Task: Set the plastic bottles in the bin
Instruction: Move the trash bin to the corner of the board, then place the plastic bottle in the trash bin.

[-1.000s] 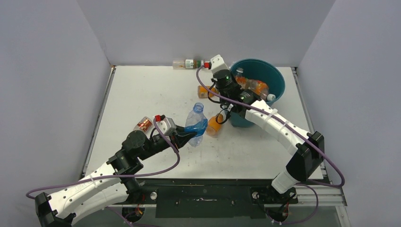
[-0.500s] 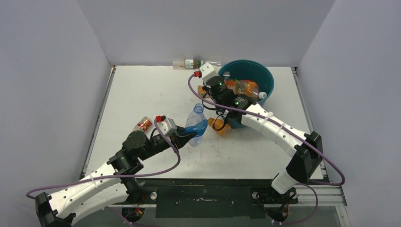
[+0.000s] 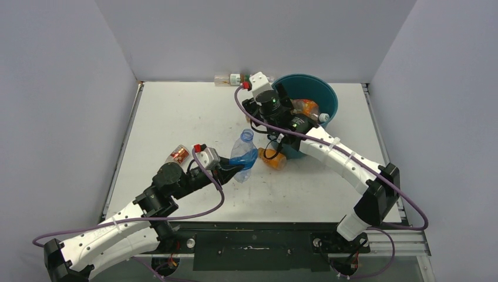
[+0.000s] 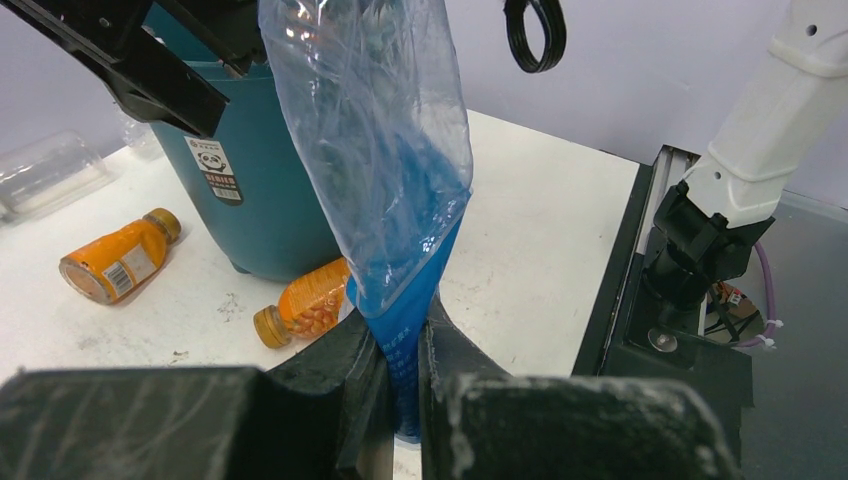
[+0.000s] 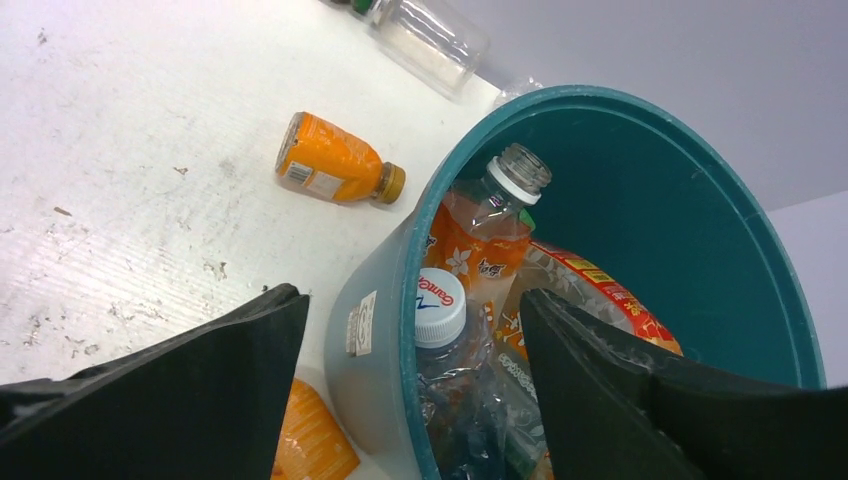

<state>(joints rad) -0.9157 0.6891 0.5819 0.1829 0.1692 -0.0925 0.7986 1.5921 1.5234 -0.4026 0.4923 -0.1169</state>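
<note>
My left gripper is shut on the crumpled blue-labelled clear bottle and holds it upright at mid-table. The teal bin stands at the back right with several bottles inside, among them a white-capped one and an orange-labelled one. My right gripper is open, one finger on each side of the bin's left rim, touching nothing. Two orange bottles lie on the table beside the bin.
A clear bottle lies along the back wall. A small red-labelled bottle lies next to my left forearm. Grey walls close in three sides. The right arm reaches across in front of the bin.
The bin has shifted left together with the right gripper. The right jaws, shut before, now stand open. The left arm and its bottle have not moved.
</note>
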